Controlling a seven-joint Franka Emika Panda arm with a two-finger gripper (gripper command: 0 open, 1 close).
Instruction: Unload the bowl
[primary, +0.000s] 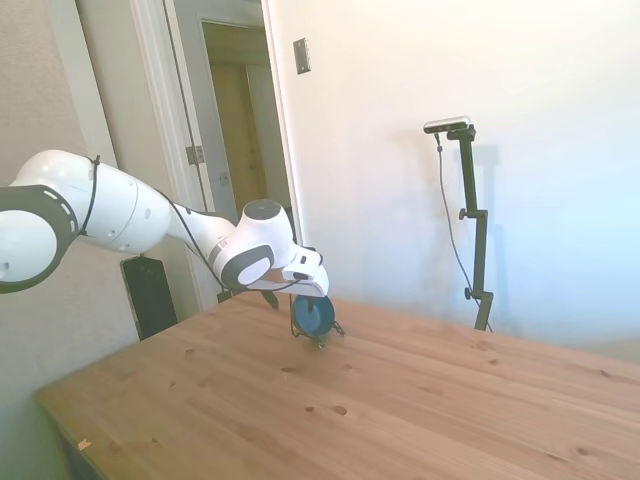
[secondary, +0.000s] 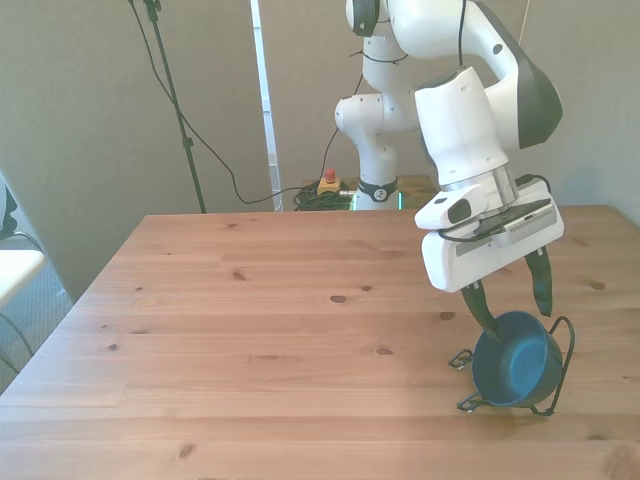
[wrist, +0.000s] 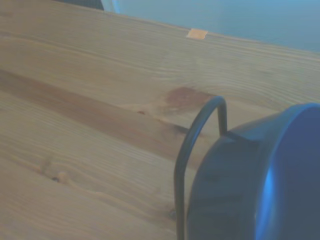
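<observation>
**Spread fingers at the bowl's rim**

Gripper (secondary: 511, 300) hangs just above the bowl (secondary: 516, 364), its two dark fingers (secondary: 541, 282) spread apart and pointing down, one on each side of the bowl's upper rim. Nothing is clamped between them; whether either finger touches the rim is hard to tell.

That bowl stands on edge in a thin wire rack (secondary: 556, 362), its hollow facing the front view's left, and the rack sits on the wooden table (secondary: 250, 330). From the wrist, a bent loop of the rack (wrist: 192, 145) runs just beside the bowl's dark outer wall (wrist: 225, 190).

Judging by its smooth blue sheen, the bowl is probably rigid, light and somewhat slippery. Its upper rim, above the wire, looks like the best place to pinch, one finger inside the hollow and one on the outer wall. Lifting should go straight up out of the rack, since the light rack could catch and come along.
</observation>
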